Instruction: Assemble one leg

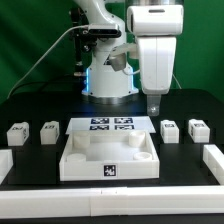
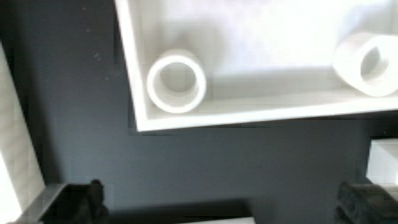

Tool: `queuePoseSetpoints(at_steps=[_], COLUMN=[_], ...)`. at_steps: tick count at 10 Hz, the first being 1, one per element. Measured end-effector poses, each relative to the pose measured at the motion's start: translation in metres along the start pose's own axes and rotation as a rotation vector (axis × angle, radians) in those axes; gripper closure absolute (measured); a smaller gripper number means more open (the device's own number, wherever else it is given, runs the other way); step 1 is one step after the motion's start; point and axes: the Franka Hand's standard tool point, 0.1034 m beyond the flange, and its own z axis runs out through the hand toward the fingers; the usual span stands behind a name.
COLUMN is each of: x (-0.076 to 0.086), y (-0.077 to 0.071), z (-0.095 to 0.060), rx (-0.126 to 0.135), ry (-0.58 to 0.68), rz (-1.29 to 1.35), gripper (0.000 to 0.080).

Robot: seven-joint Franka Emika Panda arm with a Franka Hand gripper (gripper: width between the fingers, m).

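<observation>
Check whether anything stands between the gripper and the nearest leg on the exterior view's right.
Nothing visible does. The gripper hangs open over bare table beside the nearest leg. The tabletop and marker board lie toward the exterior view's left, off that path.

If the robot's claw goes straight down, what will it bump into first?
Probably the bare black table, right beside the tabletop. The open gripper points down over that dark patch, though depth is hard to judge, so it could clip the tabletop's edge.
</observation>
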Motion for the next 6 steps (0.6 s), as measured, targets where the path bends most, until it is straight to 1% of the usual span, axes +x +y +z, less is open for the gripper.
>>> queuePoseSetpoints(at_steps=[1,4,5,6], x=[-0.001,-0.002,-0.007,-0.019], y=[0.000,-0.002,-0.013,-0.043], z=[0.000,0.002,0.007,0.015], rx=[0.000,0.003,-0.020,-0.012], ry=[-0.004,-0.004,0.001,0.000], rz=[-0.050,-0.031,-0.027,-0.025], gripper=[0.0150,0.0150,0.0150,0.0150])
